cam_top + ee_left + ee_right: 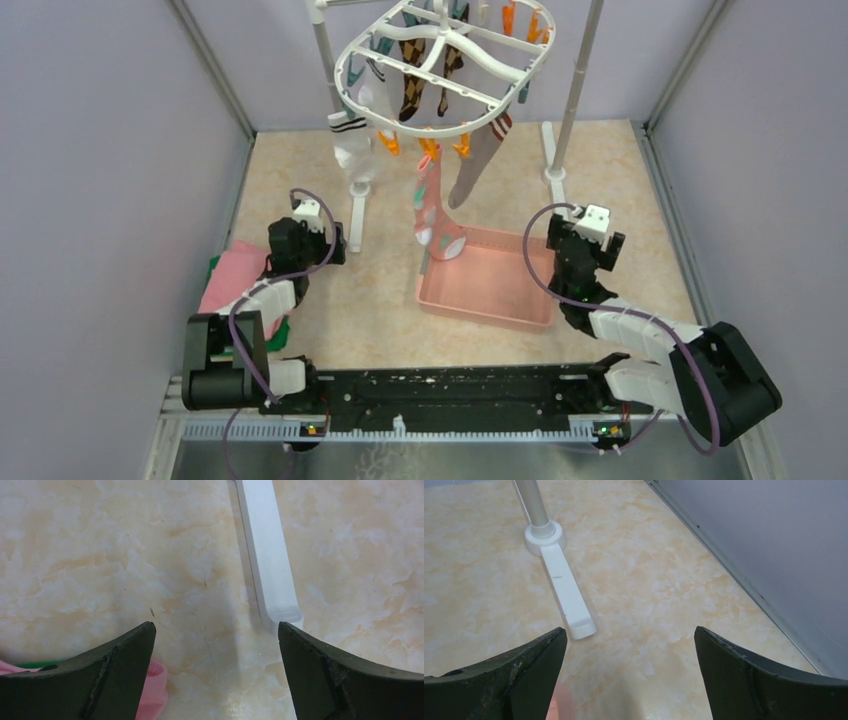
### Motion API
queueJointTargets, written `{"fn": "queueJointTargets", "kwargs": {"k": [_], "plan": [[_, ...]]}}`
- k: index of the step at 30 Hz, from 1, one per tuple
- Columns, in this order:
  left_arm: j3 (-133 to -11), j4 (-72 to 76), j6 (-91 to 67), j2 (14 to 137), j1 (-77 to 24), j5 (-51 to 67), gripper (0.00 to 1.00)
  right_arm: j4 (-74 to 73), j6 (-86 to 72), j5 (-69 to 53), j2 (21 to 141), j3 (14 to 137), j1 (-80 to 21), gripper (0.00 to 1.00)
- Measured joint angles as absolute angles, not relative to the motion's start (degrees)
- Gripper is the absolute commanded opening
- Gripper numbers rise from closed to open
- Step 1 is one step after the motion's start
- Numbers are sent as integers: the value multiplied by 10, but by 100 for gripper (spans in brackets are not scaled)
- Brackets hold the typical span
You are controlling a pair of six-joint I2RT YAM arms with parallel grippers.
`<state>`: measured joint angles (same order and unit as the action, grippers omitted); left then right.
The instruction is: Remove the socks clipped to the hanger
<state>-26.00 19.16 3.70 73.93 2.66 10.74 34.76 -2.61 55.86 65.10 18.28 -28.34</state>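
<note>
Left gripper [216, 630] and right gripper [630, 632] gape empty, low; best grasp pink spotted sock [432, 215] near its orange clip [428, 150], pull straight down.

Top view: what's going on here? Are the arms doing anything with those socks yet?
Nothing is being handled right now. Both arms sit low over the table, with the left gripper and the right gripper open and empty. The socks in view hang clipped from the hanger: a white sock, a pink spotted sock, a grey-brown sock and an argyle pair. The pink basket sits between the arms.
</note>
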Motion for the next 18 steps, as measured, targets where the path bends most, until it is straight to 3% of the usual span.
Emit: {"fn": "queueJointTargets", "kwargs": {"k": [6, 18], "plan": [[-263, 197, 15, 732, 26, 110, 99, 341, -45, 546, 638, 196, -274, 99], [-352, 61, 21, 642, 26, 166, 99, 164, -114, 435, 588, 312, -272, 99]]}}
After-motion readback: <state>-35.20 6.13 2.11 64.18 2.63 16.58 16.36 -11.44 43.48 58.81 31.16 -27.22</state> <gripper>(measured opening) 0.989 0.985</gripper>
